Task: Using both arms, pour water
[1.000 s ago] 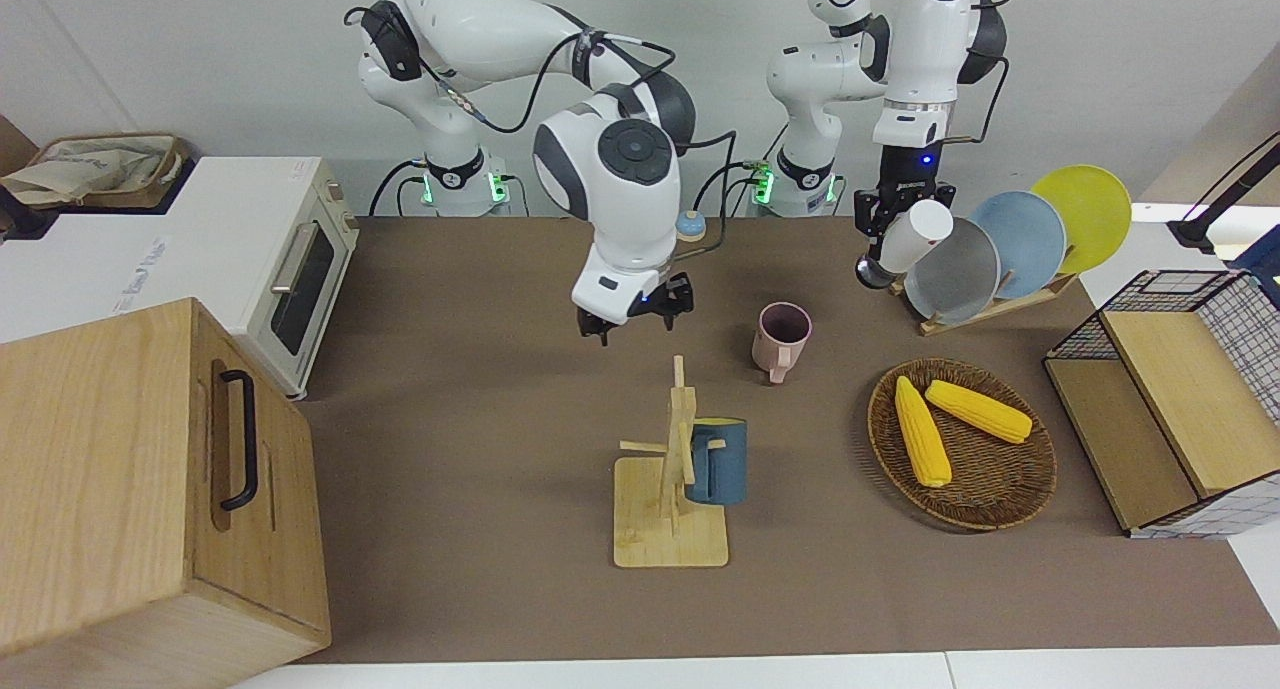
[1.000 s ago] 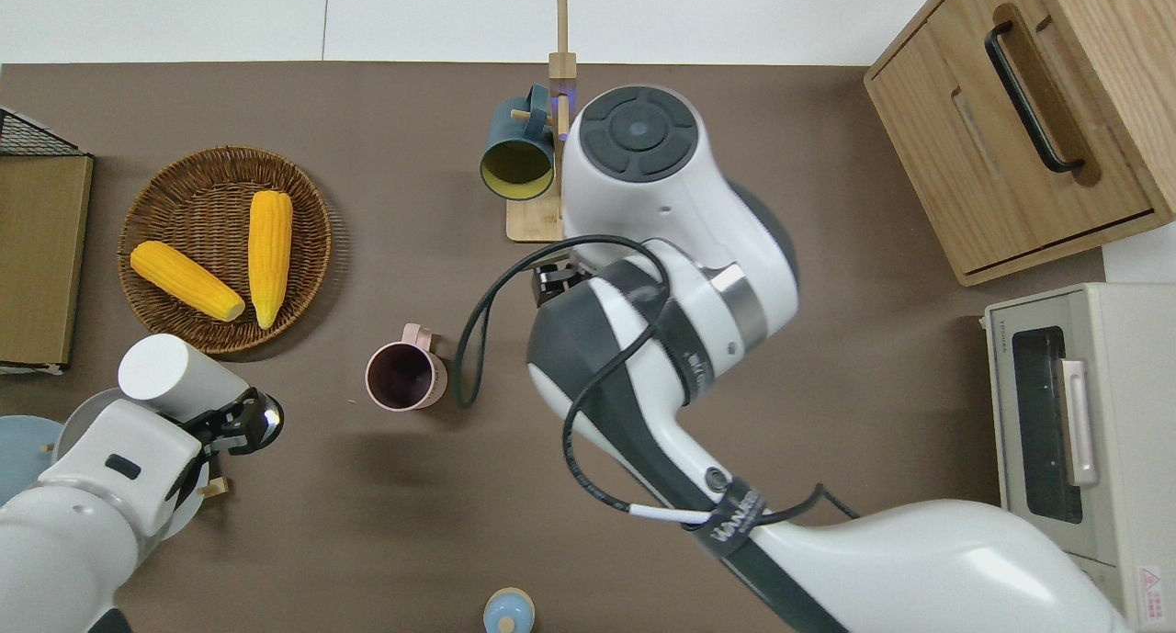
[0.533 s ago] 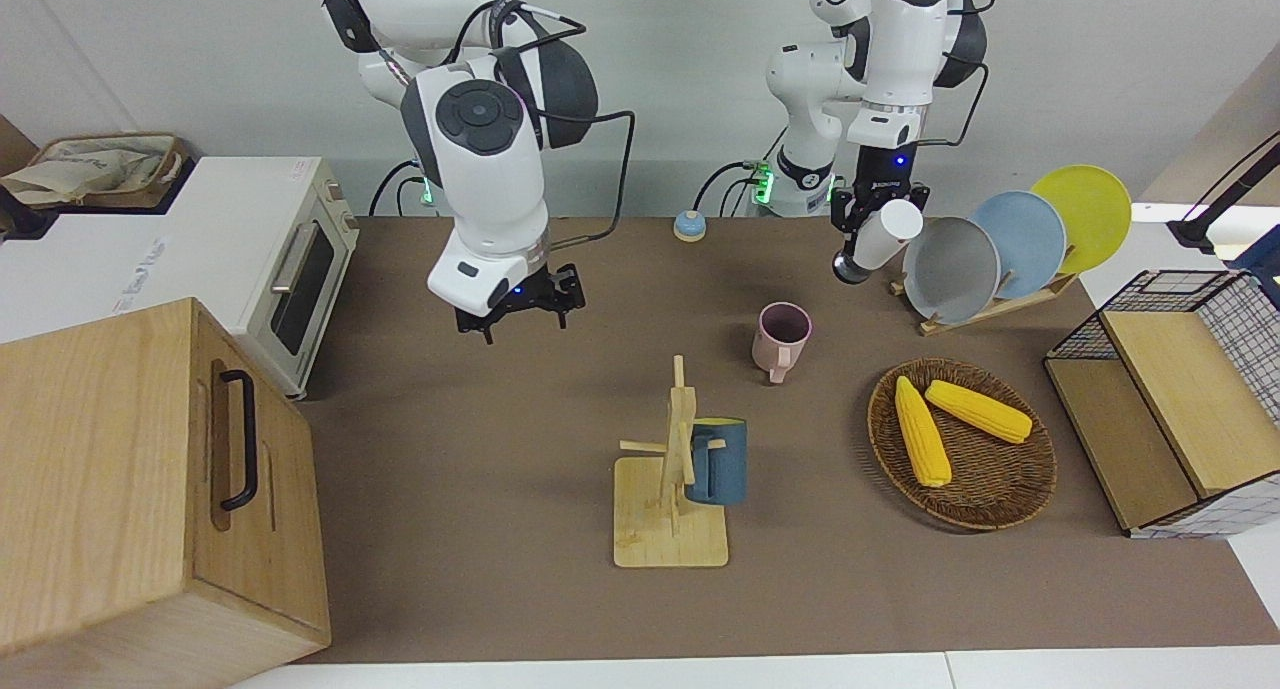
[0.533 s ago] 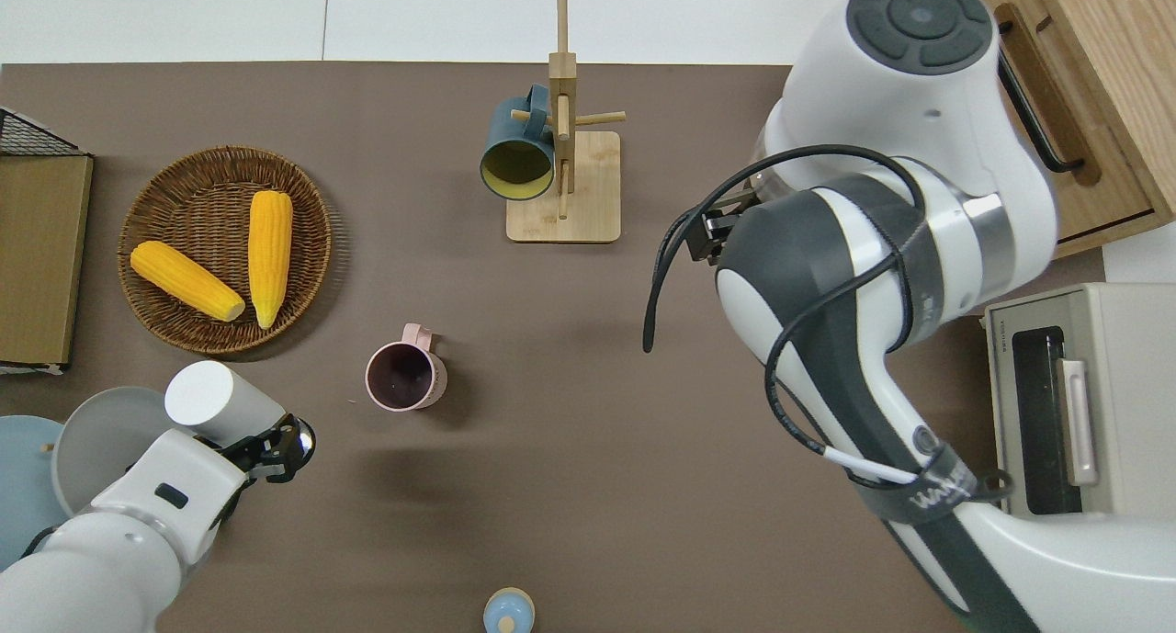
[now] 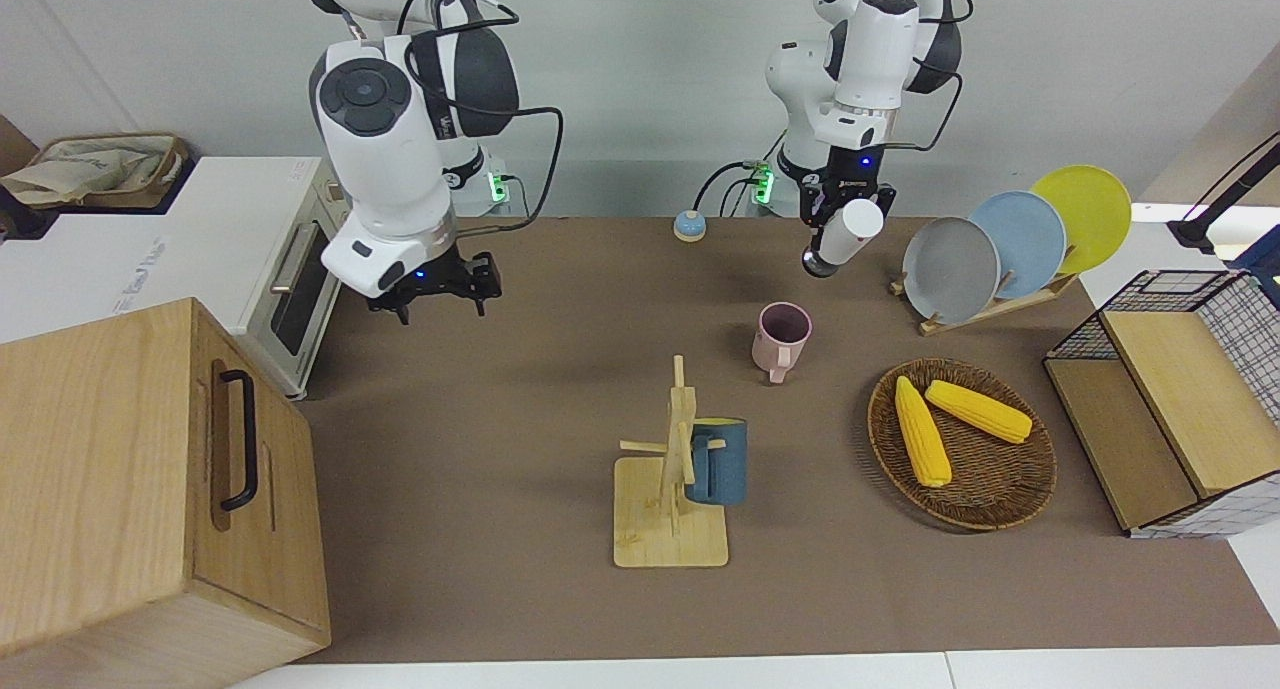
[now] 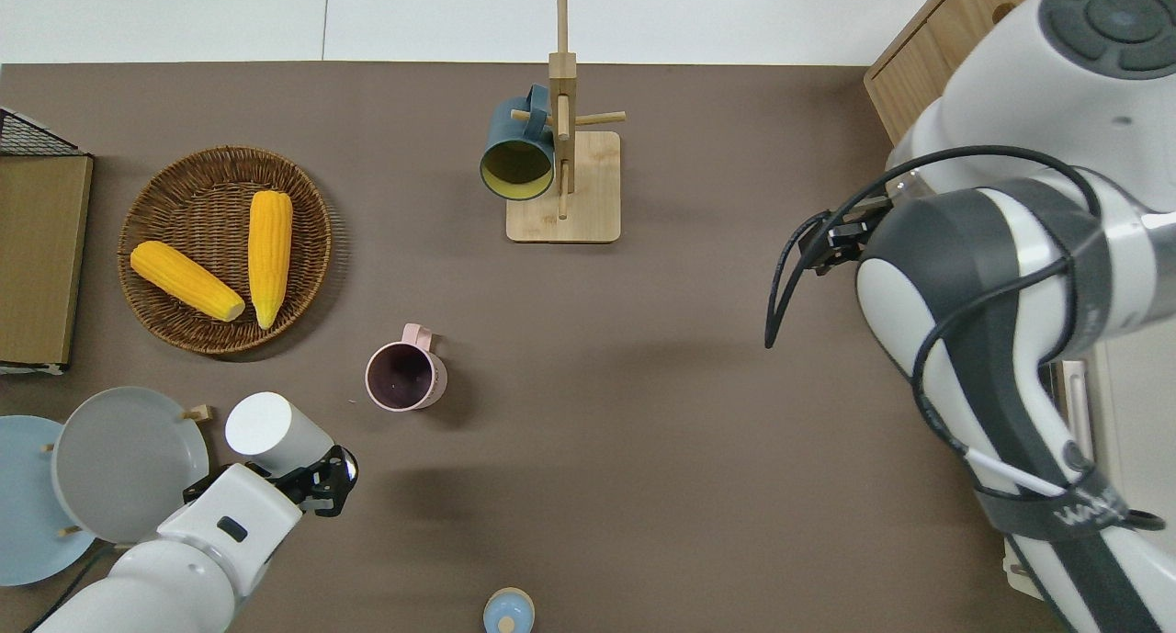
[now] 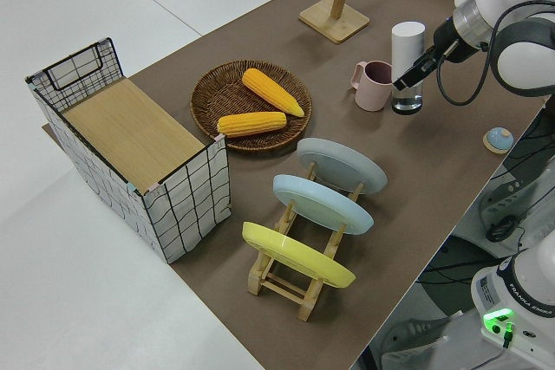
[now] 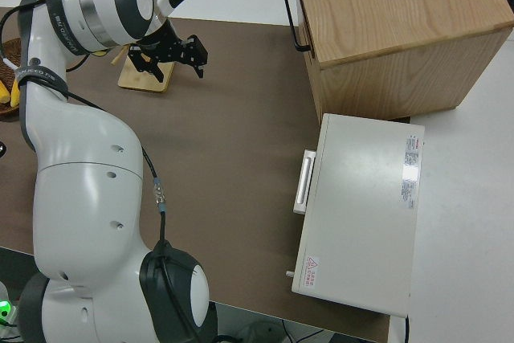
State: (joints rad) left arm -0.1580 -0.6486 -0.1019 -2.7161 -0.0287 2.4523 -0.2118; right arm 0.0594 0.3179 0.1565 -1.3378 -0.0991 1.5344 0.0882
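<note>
Roughly by the front view, from the right arm's end of the table: a light wooden cabinet w/ black handle (image 5: 130, 469), then a white toaster oven (image 5: 290, 279), both off to the side, prob. not part of this job.

Next is the right gripper (image 5: 435, 291). It hangs over bare brown mat near the oven, fingers spread wide, nothing in them. My read: it has no hold on anything the pour needs.

Mid-table there's a pale wooden mug tree (image 5: 672, 529) w/ a dark blue mug (image 5: 718, 464) hung on a peg by its handle. A pink ceramic mug (image 5: 782, 337) stands upright on the mat, mouth up, prob. the receiver.

The left gripper (image 5: 832, 231) is clamped across the side of a white cylindrical bottle (image 5: 858, 221), shiny dark end lowest. It's held tilted over bare mat, btwn the pink mug and a wooden rack of grey, blue and yellow plates (image 5: 950, 269). A side grip lets the wrist roll it to pour. Can't tell which end is the mouth.

Last come a round wicker basket (image 5: 1000, 499) w/ two yellow corn cobs (image 5: 920, 429), then a wire crate w/ wooden shelf (image 5: 1160, 409).
</note>
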